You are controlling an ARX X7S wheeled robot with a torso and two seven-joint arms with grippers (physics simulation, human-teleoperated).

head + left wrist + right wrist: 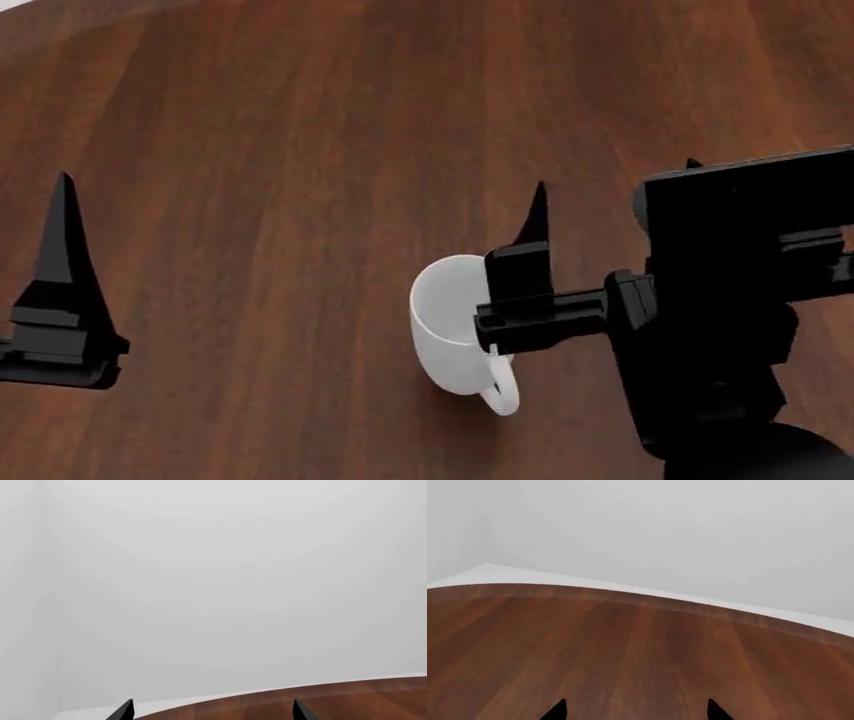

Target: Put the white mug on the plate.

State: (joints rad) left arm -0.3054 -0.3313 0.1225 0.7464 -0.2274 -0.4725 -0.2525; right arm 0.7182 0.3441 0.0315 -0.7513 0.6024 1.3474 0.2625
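Glossy white and plain, the white mug [451, 330] stands upright on the dark brown wood-grain bench [294, 150] in the lower middle of the head view. It is a smooth cylinder, taller than wide, with no print on it. Its open mouth faces up toward the camera, and the part of the inside that shows holds nothing. One loop handle curls out from its side nearest the robot, toward the right arm.

The right pincer [607, 190] hangs above the bench, over and just to the right of the mug. Its two black pointed fingers stand apart, so it is released and grips nothing. In the head view the nearer finger [534, 215] and the black block below it overlap the mug's right edge and hide part of the rim. Whether that finger touches the mug cannot be told from here. In the right wrist view only the two dark fingertips show at the frame edge, wide apart, with bare bench wood between them and a pale wall beyond the curved bench edge.

The left pincer [212, 711] is well apart from the mug, at the left edge of the head view, where only one black finger [60, 250] shows. In the left wrist view its two fingertips sit wide apart, released, holding nothing, looking past the bench edge at a plain pale wall.
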